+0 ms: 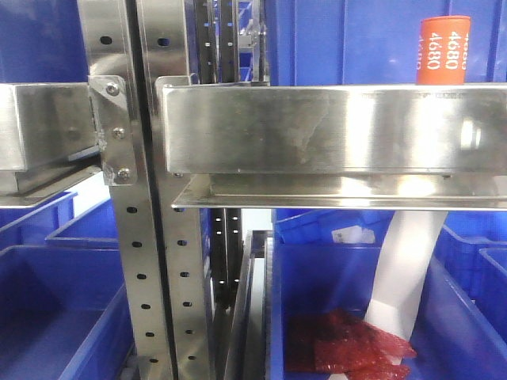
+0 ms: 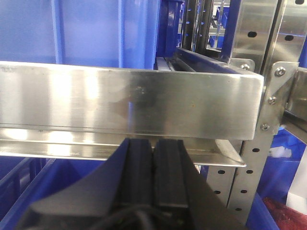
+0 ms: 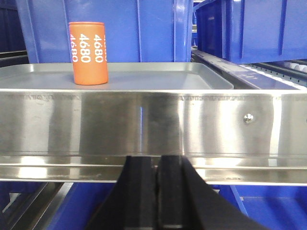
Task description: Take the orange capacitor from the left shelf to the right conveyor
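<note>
The orange capacitor [image 1: 444, 49], a cylinder printed "4680" in white, stands upright on a steel shelf tray [image 1: 333, 131], in front of a blue bin. In the right wrist view it [image 3: 88, 52] stands at the tray's left, above and left of my right gripper [image 3: 157, 157]. That gripper is shut and empty, just below the tray's front lip [image 3: 144, 127]. My left gripper [image 2: 153, 141] is shut and empty, just below the front lip of another steel shelf [image 2: 129, 103]. Neither gripper shows in the front view.
A perforated steel upright [image 1: 150, 237] divides the shelf bays. Blue bins [image 1: 47, 317] sit on the lower level. One bin [image 1: 356, 277] holds red bags [image 1: 348, 344] and a white strip [image 1: 404, 269]. Blue bins [image 3: 249, 28] stand behind the tray.
</note>
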Motion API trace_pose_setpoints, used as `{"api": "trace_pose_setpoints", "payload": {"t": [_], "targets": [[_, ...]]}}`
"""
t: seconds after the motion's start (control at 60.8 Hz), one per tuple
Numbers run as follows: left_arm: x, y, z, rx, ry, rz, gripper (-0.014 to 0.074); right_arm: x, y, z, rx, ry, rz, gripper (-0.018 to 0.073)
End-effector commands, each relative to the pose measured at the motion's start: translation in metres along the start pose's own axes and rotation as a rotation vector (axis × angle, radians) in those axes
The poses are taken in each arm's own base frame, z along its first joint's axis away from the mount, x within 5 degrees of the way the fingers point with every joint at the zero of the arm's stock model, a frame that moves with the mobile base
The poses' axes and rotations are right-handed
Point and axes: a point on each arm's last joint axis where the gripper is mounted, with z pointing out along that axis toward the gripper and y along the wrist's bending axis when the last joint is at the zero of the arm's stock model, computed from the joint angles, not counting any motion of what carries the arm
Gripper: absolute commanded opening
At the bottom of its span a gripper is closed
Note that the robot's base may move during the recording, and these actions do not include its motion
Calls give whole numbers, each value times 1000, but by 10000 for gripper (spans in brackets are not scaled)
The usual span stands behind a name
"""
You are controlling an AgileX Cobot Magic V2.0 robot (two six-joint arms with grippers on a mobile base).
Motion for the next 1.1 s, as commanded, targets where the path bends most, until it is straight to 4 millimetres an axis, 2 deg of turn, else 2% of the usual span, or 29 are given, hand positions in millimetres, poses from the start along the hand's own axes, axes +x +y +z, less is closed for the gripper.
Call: {"api": "trace_pose_setpoints", "payload": {"t": [0.0, 0.872, 0.988, 1.086], "targets": [[-10, 0, -1, -1, -105, -3, -127, -10, 1, -2, -5, -103, -6, 55], [-10, 0, -1, -1, -105, -3, -127, -14, 1, -2, -7, -141, -6, 55], [-10, 0, -1, -1, -105, -3, -127, -18, 1, -3, -10, -181, -6, 55], [-10, 0, -1, -1, -105, -3, -127, -34, 2, -6, -13, -219, -6, 55]]}}
